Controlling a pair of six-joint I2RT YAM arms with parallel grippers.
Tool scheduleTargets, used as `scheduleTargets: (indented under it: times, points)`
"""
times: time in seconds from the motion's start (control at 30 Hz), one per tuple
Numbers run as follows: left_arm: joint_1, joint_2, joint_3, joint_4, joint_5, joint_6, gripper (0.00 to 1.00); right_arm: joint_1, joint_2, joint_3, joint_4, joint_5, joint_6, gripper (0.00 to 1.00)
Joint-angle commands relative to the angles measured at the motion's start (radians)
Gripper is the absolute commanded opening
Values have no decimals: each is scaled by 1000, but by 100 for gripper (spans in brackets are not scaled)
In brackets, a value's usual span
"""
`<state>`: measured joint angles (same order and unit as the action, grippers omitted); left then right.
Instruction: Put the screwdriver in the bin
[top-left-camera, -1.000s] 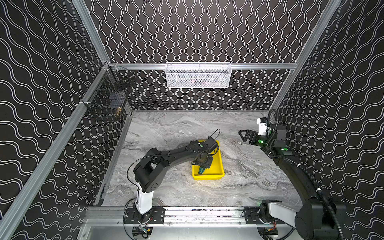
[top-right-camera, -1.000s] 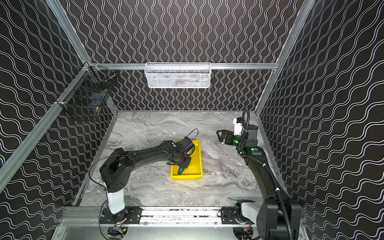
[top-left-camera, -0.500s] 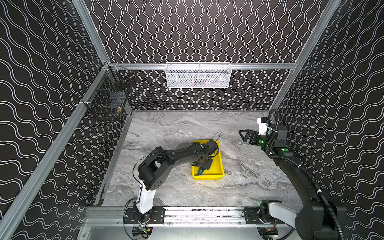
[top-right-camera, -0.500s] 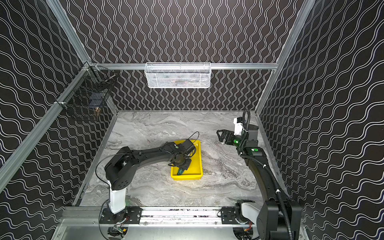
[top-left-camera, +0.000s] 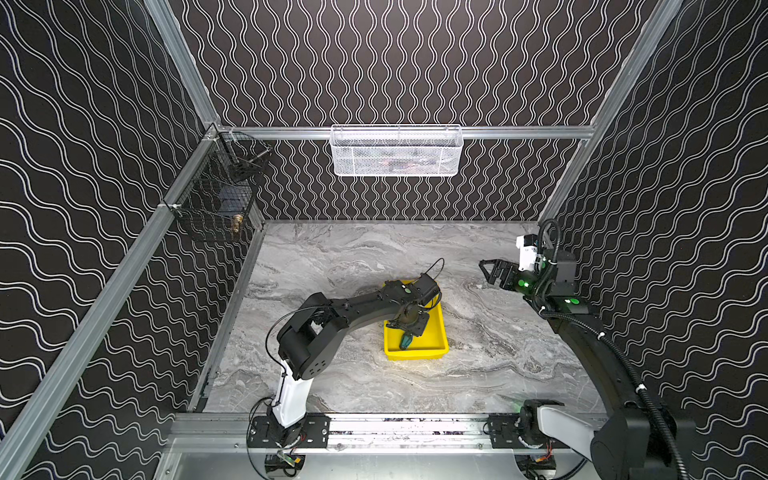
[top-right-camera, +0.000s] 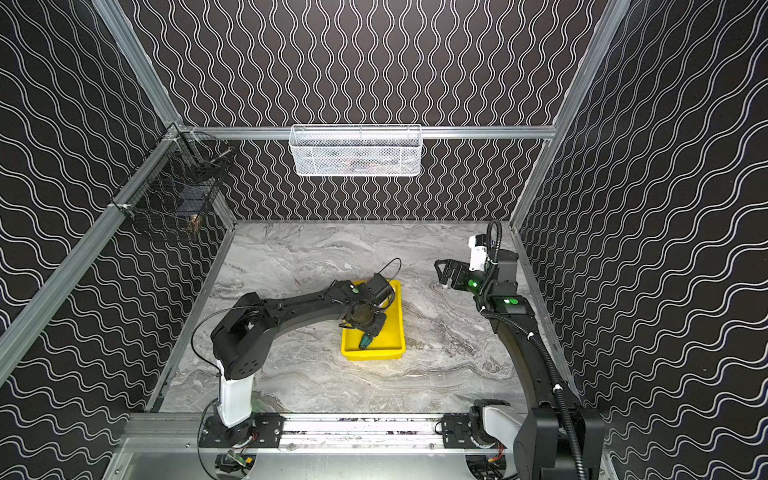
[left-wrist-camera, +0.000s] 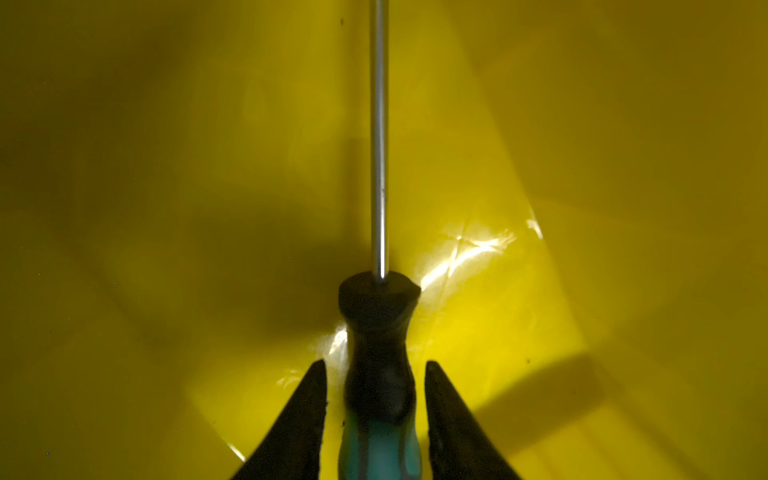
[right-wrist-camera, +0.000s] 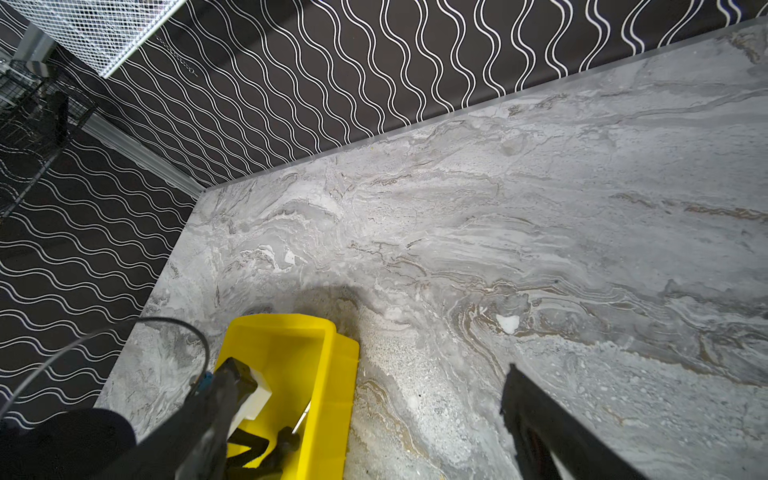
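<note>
The yellow bin (top-left-camera: 415, 354) (top-right-camera: 372, 353) stands mid-table. The screwdriver (top-left-camera: 405, 341) (top-right-camera: 365, 341) lies inside it, its green-and-black handle toward the front wall. In the left wrist view the screwdriver (left-wrist-camera: 378, 332) rests on the yellow floor, with its thin shaft running away from the jaws. My left gripper (left-wrist-camera: 375, 365) (top-left-camera: 409, 330) is low in the bin and open. Its fingers flank the handle, with a strip of yellow showing on each side. My right gripper (top-left-camera: 485, 272) (top-right-camera: 440, 273) hovers open and empty at the far right, apart from the bin (right-wrist-camera: 332, 395).
A white mesh basket (top-left-camera: 397, 151) hangs on the back wall. A black wire basket (top-left-camera: 216, 199) hangs on the left wall. Patterned walls close in the marble table (top-left-camera: 353, 257) on three sides, and a metal rail runs along the front.
My left gripper's jaws have parted from the screwdriver handle, which was gripped before. The left arm's elbow has drawn in toward the bin. The right arm has not moved.
</note>
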<state>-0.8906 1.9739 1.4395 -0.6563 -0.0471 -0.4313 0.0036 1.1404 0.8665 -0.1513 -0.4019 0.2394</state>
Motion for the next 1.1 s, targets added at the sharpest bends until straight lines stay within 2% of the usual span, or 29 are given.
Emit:
scheduleTargets:
  times: [0.0, 0.2, 0.4, 0.7, 0.9, 1.0, 1.07]
  points:
    - [-1, -4, 29, -21, 13, 19, 51, -1, -9, 8, -2, 7, -15, 100]
    - [9, -43, 110, -76, -19, 51, 67, -1, -21, 12, -15, 18, -23, 100]
    - [75, -168, 167, -97, -40, 106, 98, -1, -40, 19, -30, 44, -32, 100]
    - [271, -444, 6, 70, 12, 193, 99, -1, -68, 67, -40, 54, -26, 100]
    - [281, -583, -101, 221, -123, 230, 99, -2, -81, 98, 36, 19, 36, 100]
    - [282, -624, -141, 247, -302, 181, 99, -3, -78, 163, -7, 90, 14, 100]
    - [294, -668, -213, 334, -341, 185, 99, -12, -87, 179, -20, 152, 49, 100]
